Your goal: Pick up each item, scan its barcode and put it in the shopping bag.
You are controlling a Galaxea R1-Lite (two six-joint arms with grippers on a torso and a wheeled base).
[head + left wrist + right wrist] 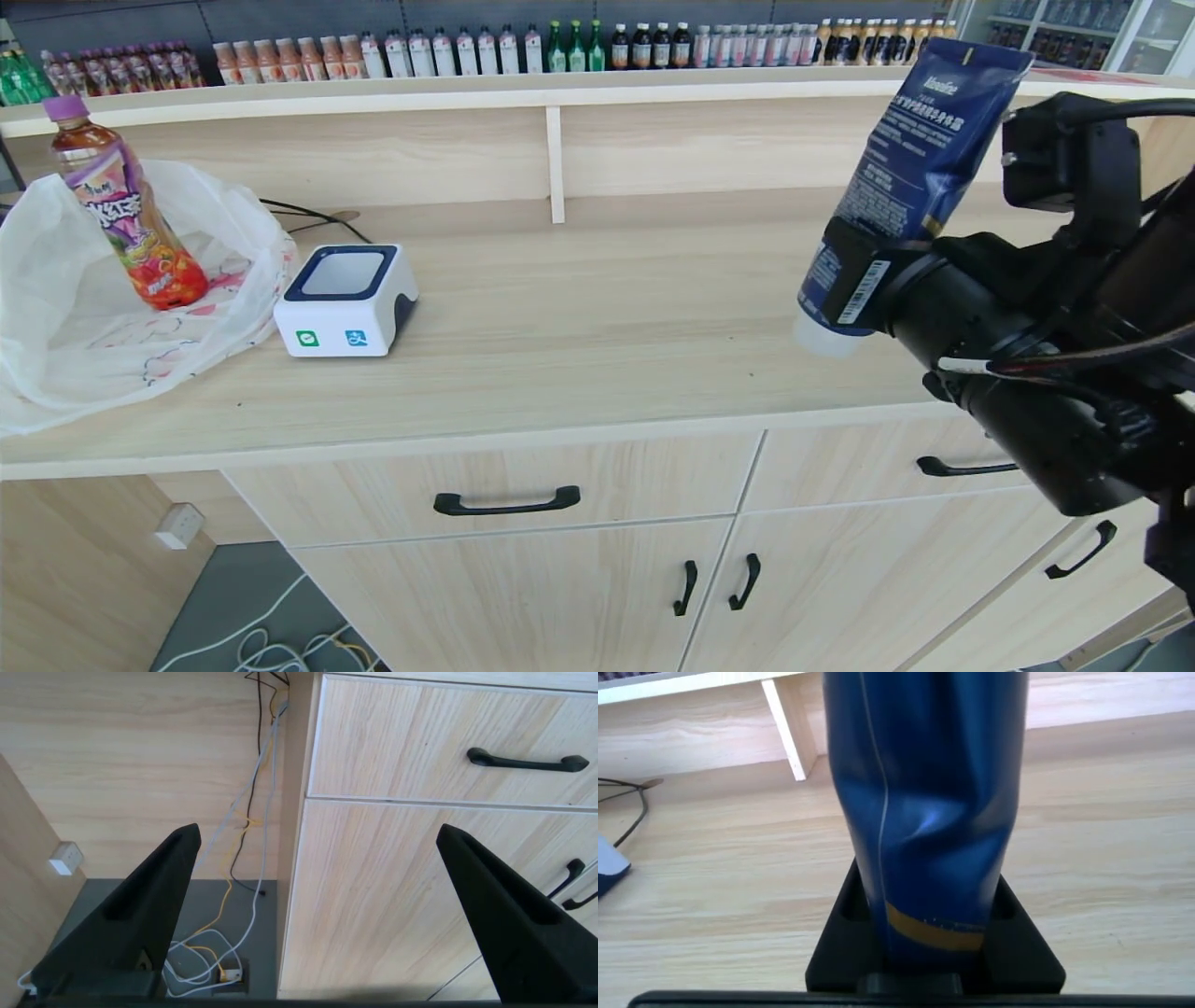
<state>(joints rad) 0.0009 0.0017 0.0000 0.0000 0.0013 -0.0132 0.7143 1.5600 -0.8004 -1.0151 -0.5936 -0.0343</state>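
One item bagged, one in hand: the bottle (pixel 126 210) sits tilted in the shopping bag (pixel 56 317) at the left end of the bench (pixel 597 308). The right tool (pixel 854 280) is clamped on the blue tube (pixel 920 159) near its cap end, holding it in the air over the right end of the bench, tilted with the cap low, well apart from the scanner (pixel 345 299). The left tool (pixel 318 831) is spread wide with nothing in it, hanging by the cabinet fronts (pixel 420 905) below the bench. My read is that scanning is the step in hand and bagging comes after. To do it well, carry the tube left across the bench and stop above the scanner's window, not beside it. What looks like a barcode strip sits right at the grip, so roll the wrist until that face looks down into the window, and check the fingers don't cover it. Keep the tube level and close, and pause for the read. The tube wall looks soft and already dented, so don't squeeze harder. The bag is just beside the scanner, so keep the path clear of its rim.
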